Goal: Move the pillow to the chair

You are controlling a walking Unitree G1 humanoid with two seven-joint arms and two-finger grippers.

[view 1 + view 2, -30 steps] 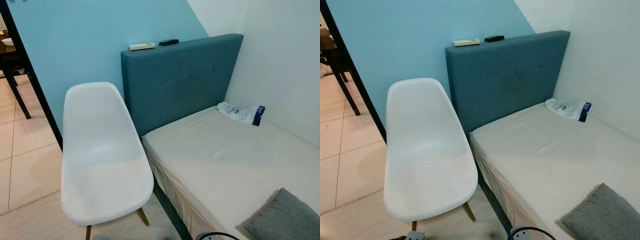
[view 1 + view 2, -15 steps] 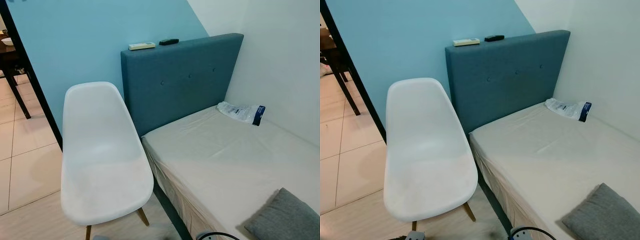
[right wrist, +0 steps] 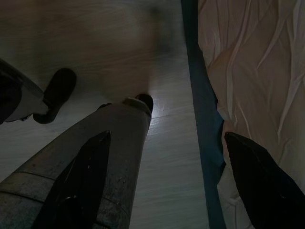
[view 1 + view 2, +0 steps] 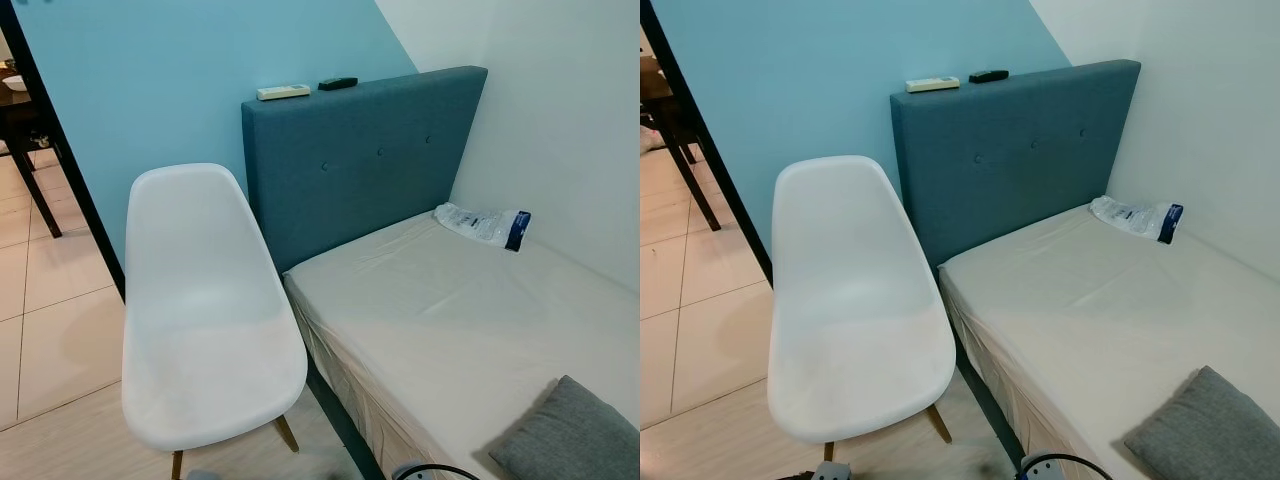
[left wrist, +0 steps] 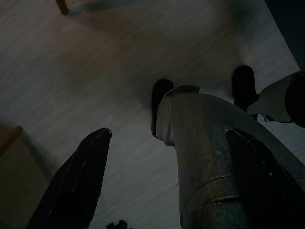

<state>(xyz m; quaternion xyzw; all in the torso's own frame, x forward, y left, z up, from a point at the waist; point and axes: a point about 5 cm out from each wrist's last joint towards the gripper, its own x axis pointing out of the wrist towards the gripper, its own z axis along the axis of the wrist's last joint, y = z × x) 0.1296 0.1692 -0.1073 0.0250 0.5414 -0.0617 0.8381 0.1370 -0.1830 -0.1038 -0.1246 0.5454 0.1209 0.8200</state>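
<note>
Down at the near right corner of the bed (image 4: 450, 320) lies the grey pillow (image 4: 572, 438), flat on the cream sheet and partly cut off by the edge of my head views. To my left stands the white chair (image 4: 205, 320), seat bare, its wooden legs on the pale floor (image 4: 70, 440), just beside the mattress edge and well apart from the pillow. Behind both rises the blue upholstered headboard (image 4: 365, 160), and on its top edge sit a cream remote (image 4: 283, 92) and a black remote (image 4: 338, 83), near each other. Up by the head of the bed, against the white wall, lies a clear plastic packet (image 4: 482, 224) with a dark blue end.

Both my arms hang low. My left gripper (image 5: 169, 157) points at the floor with its two black fingers spread apart, my own grey leg between them. My right gripper (image 3: 167, 157) is likewise spread wide and holding nothing, looking down past my leg at the floor and the draped side of the bed.
</note>
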